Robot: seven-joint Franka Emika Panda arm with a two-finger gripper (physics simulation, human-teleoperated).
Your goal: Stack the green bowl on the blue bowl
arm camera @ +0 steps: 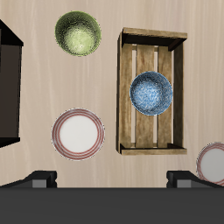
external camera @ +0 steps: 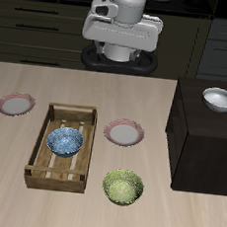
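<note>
Only in the exterior view — white bowl [external camera: 219,99] on a dark cabinet [external camera: 207,135]. Wooden tray [external camera: 45,146] below the gripper [arm camera: 112,179], holding the blue bowl [external camera: 65,141]. Green bowl [external camera: 123,187] apart, nearer the table's front edge. Fingers spread wide — nothing held.

A light wooden table [external camera: 13,145] stands before dark cabinets [external camera: 41,24].

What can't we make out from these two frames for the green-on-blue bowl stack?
- Gripper: fingertips visible in the wrist view, spread wide open; the exterior view shows only the arm's body.
- Dark cabinet: cut off by the wrist frame's edge.
- Pink-rimmed plate beyond the wooden crate: cut by the wrist frame's edge.
- Speckled blue bowl: its base is hidden by its own sides.
- Olive-green bowl: fully visible.
</note>
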